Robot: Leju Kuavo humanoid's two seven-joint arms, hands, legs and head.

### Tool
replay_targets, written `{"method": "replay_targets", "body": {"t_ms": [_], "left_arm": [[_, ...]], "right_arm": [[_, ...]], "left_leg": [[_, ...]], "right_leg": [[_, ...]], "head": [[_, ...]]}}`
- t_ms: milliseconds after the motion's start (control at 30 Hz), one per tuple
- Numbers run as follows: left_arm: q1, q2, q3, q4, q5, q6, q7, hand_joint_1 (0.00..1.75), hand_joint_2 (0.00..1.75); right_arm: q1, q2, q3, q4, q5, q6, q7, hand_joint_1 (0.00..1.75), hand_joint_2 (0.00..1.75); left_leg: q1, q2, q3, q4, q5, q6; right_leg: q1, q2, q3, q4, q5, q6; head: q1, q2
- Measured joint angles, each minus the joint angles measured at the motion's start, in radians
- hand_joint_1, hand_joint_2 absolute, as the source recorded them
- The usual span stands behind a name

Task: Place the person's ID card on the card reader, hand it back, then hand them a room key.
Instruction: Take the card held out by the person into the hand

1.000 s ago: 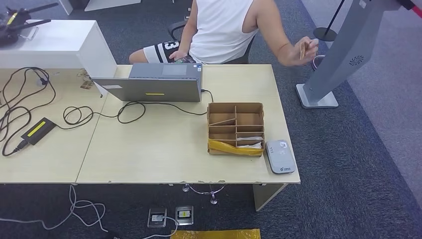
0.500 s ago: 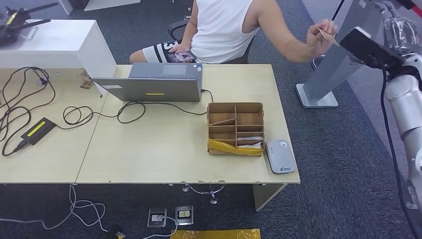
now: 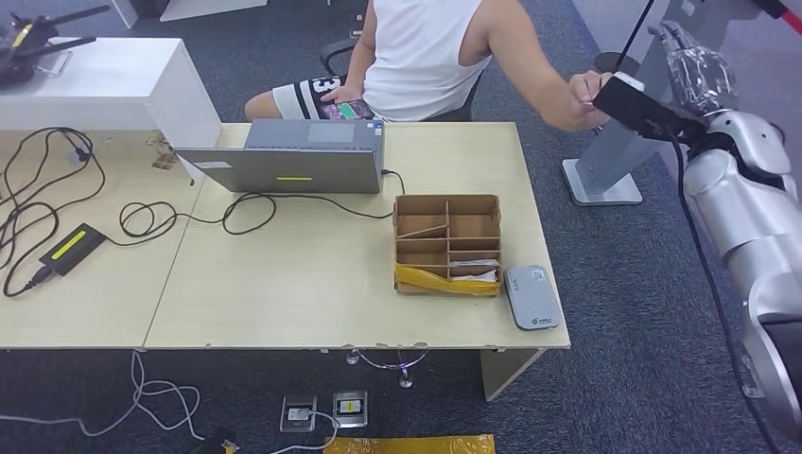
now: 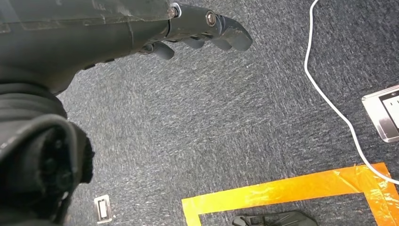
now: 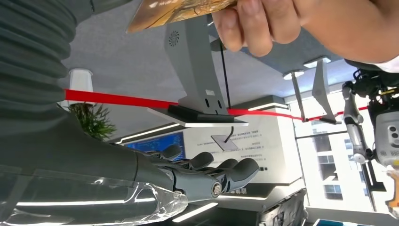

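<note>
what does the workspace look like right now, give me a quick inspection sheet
surface: pale wooden desk, front edge chipped.
job's things: ID card held by the person's hand, beside the right hand; card reader near the desk's front right corner; white cards in a cardboard tray, whether room keys cannot be told.
clutter: laptop at the back of the desk.
grippers: right hand raised beside the person's hand, holding nothing; left hand hangs over the carpet, holding nothing.
cables: black cables and a power brick on the desk; white cable on the floor.
surroundings: grey stand, floor sockets, orange floor tape.
</note>
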Motion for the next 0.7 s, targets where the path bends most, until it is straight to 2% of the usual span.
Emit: {"method": "replay_targets", "body": {"t_ms": [100,233,333,700], "left_arm": [[0.000,0.000,0.000,0.000,0.000,0.000,0.000,0.00,0.00],[0.000,0.000,0.000,0.000,0.000,-0.001,0.000,0.00,0.00],[0.000,0.000,-0.003,0.000,0.000,-0.001,0.000,0.00,0.00],[0.000,0.002,-0.007,0.000,0.000,-0.007,0.000,0.00,0.00]], "right_arm": [[0.000,0.004,0.008,0.004,-0.003,-0.001,-0.003,0.00,1.75],[0.000,0.009,0.014,0.011,-0.008,0.000,-0.008,1.64,1.75],[-0.001,0.011,0.020,0.016,-0.011,0.001,-0.014,1.75,1.75],[-0.003,0.018,0.041,0.025,-0.022,0.006,-0.038,1.75,1.75]], "left_leg": [[0.000,0.000,0.000,0.000,0.000,0.000],[0.000,0.000,0.000,0.000,0.000,0.000],[0.000,0.000,0.000,0.000,0.000,0.000],[0.000,0.000,0.000,0.000,0.000,0.000]], "right_leg": [[0.000,0.000,0.000,0.000,0.000,0.000],[0.000,0.000,0.000,0.000,0.000,0.000],[0.000,0.000,0.000,0.000,0.000,0.000],[0.000,0.000,0.000,0.000,0.000,0.000]], "head": [[0.000,0.000],[0.000,0.000],[0.000,0.000],[0.000,0.000]]}}
